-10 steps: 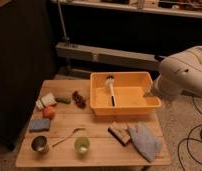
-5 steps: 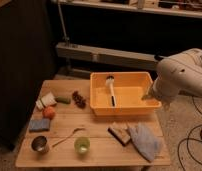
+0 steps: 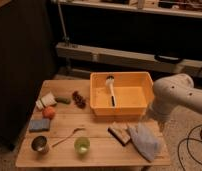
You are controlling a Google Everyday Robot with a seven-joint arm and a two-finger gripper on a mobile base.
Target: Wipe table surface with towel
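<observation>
The soft, creased, light blue-grey towel point(image 3: 143, 141) lies on the near right corner of the pale slatted wooden table point(image 3: 99, 126), just beside a brown block point(image 3: 119, 133) on its left. The pincer point(image 3: 153, 119), at the end of the white arm, hangs over the towel's far edge, near the right near corner of the yellow plastic bin point(image 3: 120, 109). Its jaws stand wide apart and grip nothing. Whether it touches the cloth cannot be told. A green cup point(image 3: 82, 145) stands to the left near the table's near edge.
</observation>
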